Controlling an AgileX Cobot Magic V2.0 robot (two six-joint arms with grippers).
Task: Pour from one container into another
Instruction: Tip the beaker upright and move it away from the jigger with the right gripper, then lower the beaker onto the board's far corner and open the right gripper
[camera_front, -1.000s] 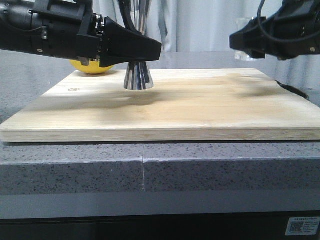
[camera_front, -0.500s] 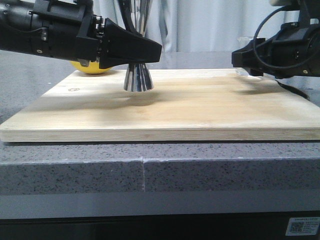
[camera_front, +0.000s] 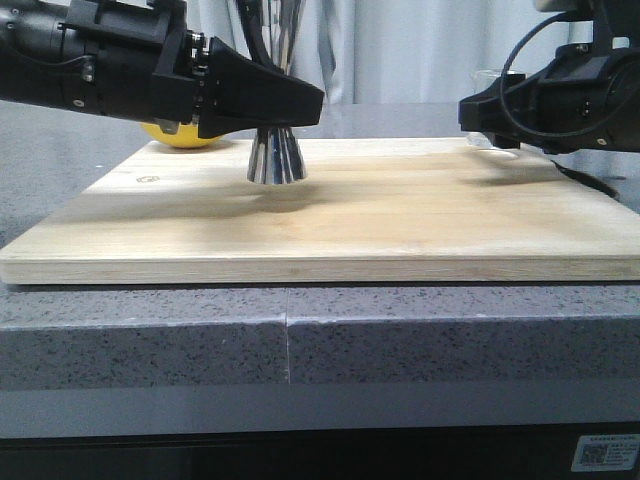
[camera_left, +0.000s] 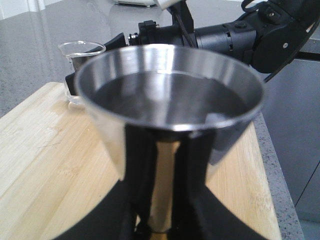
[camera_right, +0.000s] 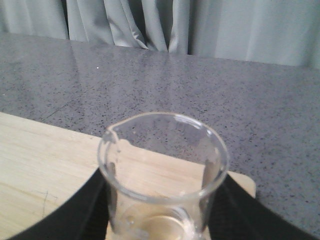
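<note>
Wooden board lies flat on the grey stone counter and spans most of its width.

Left gripper reaches in from 9 o'clock, fingers closed on the narrow waist of the steel jigger. The jigger is upright, its base just above the board at about 11 o'clock. The left wrist view shows its open upper cup facing up.

Right gripper reaches in from 3 o'clock, fingers closed around the glass beaker. The beaker is upright over the board's far corner at about 1 o'clock, well apart from the jigger.

Yellow bowl sits behind the left gripper, at the board's far edge.
</note>
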